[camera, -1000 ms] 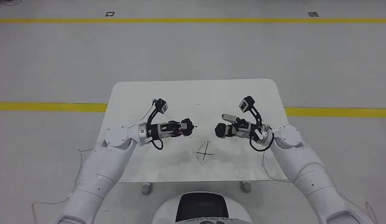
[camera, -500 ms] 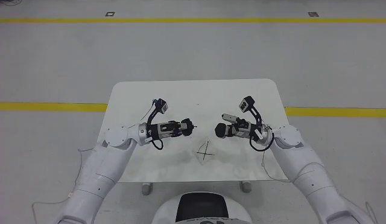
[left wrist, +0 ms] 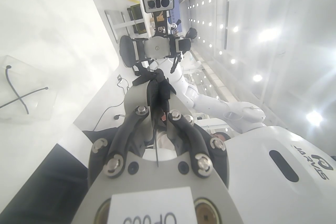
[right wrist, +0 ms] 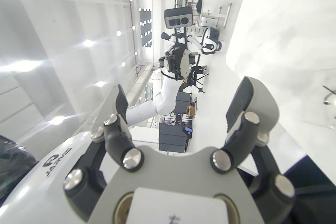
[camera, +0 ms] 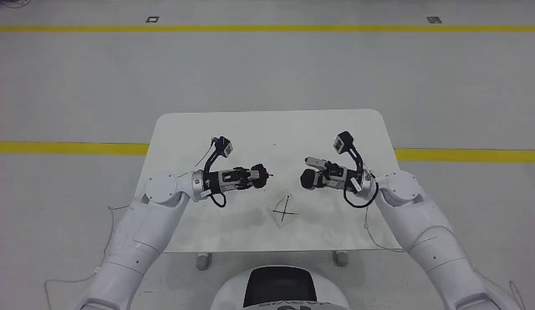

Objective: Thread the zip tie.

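My left gripper (camera: 263, 175) hovers over the middle of the white table (camera: 251, 134), shut on a thin black zip tie (left wrist: 156, 135) whose strip runs back between the fingers (left wrist: 164, 93). Facing it a short gap away, my right gripper (camera: 303, 179) is open, with nothing between its ribbed pads (right wrist: 236, 101). From the right wrist view, the left gripper (right wrist: 181, 62) appears straight ahead, farther off. Two more black zip ties (camera: 284, 209) lie crossed in a clear tray (left wrist: 39, 109) near the table's front edge, below and between the two grippers.
The table's front edge lies just in front of the clear tray. Bare tabletop spreads toward the far edge and both sides. A yellow floor line (camera: 67, 148) runs past the table on both sides.
The right arm has shifted slightly toward the far side of the table. The left arm and its zip tie have stayed put.
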Available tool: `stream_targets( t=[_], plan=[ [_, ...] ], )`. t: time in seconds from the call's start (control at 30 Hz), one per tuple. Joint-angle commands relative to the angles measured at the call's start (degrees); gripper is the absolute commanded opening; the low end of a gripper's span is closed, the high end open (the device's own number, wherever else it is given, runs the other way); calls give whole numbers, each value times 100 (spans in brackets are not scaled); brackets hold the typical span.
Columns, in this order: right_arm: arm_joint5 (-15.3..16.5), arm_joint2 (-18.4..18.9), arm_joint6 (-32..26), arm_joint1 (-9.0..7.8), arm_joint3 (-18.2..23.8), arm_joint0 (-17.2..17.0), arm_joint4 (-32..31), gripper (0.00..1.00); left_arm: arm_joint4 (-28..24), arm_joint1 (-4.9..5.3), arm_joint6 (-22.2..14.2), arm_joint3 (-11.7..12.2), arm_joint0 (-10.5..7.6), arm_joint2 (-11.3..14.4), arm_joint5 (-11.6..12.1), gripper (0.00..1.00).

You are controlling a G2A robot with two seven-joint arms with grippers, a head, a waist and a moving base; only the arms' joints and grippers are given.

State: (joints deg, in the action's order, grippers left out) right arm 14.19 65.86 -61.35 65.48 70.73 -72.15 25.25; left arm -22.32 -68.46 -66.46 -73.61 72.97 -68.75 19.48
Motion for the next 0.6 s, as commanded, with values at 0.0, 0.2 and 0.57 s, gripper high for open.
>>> stream_targets(
  t=[0.0,0.2,0.57],
  plan=[
    [-401,-36,224,-24,84,53,-484,100,0,0,0,0,0,0,0,0],
    [-1359,-288,648,-42,416,216,-1499,100,0,0,0,0,0,0,0,0],
    [-1643,-415,830,-62,633,268,-2128,100,0,-1,37,-4,5,3,-9,0]
  ],
)
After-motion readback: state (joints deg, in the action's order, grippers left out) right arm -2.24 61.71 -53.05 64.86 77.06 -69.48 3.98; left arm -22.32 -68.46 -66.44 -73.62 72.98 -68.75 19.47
